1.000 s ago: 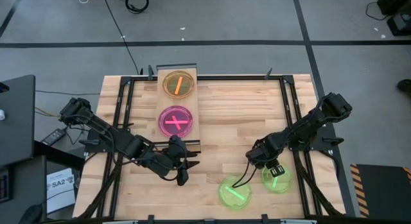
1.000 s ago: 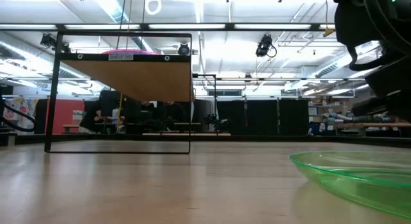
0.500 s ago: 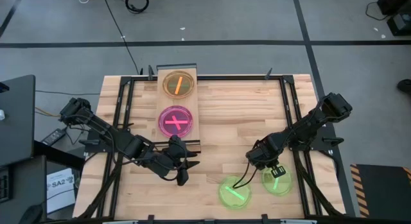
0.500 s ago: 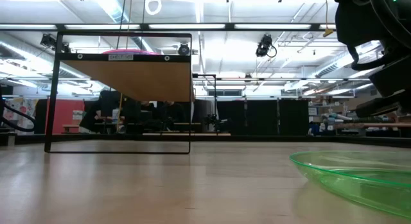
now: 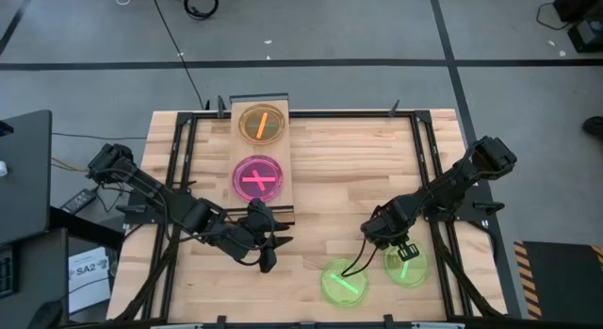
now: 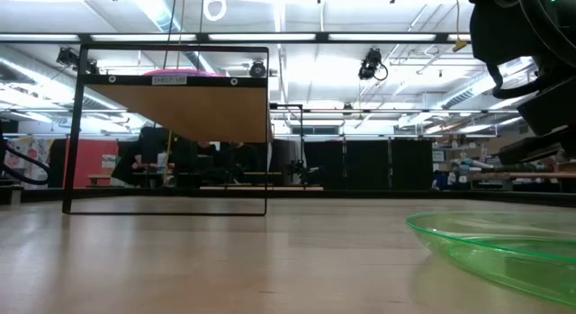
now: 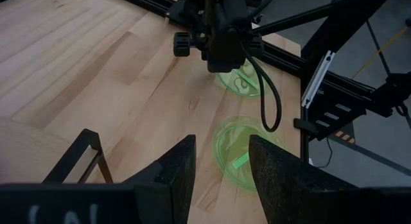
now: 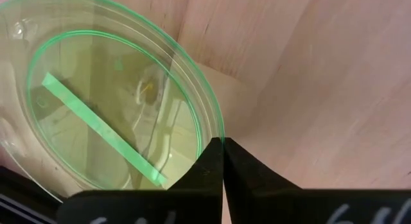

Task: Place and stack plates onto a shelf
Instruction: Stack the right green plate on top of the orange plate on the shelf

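Right gripper (image 8: 222,147) pinched shut on the rim of a green plate (image 8: 103,102) at the table's near right; a second green plate (image 5: 344,283) lies just beside. Left gripper (image 7: 221,161) — fingers spread, holding nothing — hovers mid-table. Farther back, the shelf (image 5: 285,150) carries a pink plate (image 5: 258,178) and an orange plate (image 5: 261,123).

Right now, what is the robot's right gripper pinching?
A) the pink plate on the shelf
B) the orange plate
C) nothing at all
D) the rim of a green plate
D: in the right wrist view the right gripper has its fingers shut on the rim of the green plate, down on the tabletop.
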You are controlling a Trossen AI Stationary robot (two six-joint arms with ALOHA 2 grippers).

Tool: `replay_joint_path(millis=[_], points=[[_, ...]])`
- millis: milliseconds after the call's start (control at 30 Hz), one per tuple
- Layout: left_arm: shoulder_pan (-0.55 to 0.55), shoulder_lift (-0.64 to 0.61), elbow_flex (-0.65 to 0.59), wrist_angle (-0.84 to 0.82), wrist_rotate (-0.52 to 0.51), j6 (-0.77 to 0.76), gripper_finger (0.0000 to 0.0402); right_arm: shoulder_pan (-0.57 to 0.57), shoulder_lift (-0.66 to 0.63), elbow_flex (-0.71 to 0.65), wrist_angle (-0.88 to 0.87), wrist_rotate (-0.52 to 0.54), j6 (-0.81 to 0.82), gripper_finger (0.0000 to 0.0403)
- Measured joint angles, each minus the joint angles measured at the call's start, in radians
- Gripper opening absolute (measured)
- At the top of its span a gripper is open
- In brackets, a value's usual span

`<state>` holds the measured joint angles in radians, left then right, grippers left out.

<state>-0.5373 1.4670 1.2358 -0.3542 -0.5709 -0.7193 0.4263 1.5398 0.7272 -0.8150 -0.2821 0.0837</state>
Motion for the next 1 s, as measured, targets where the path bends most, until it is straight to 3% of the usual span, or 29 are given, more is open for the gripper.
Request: replay_joint_path(millis=[1000], points=[[0.0,0.0,0.0,0.0,0.0,0.0,0.0151,-0.065,0.0,0.276,-0.354,0.0,-0.112,0.0002]])
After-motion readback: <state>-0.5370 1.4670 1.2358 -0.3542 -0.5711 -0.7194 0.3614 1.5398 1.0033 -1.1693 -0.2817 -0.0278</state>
